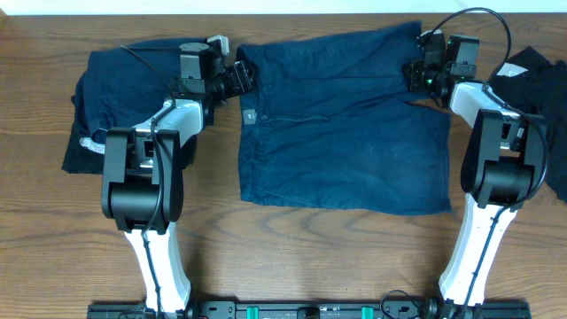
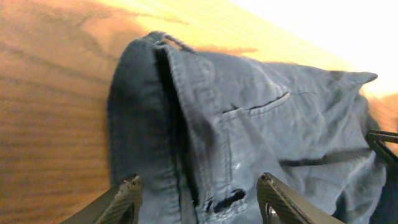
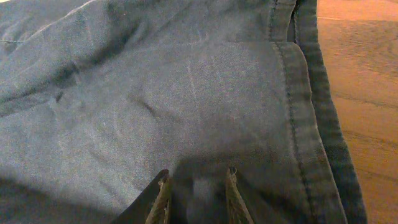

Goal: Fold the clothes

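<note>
Wide navy-blue shorts lie spread across the middle of the table, with the waistband and a small label on their left side. My left gripper hovers at the waistband's far corner. It is open, its jaws wide apart over the cloth and gripping nothing. My right gripper sits low over the shorts' far right part, just inside the hem. Its fingers stand a little apart, and the cloth around them lies smooth, with no pinch showing.
A heap of dark navy clothes lies at the far left, partly under my left arm. A black garment with a white mark lies at the right edge. Bare wood table runs along the front.
</note>
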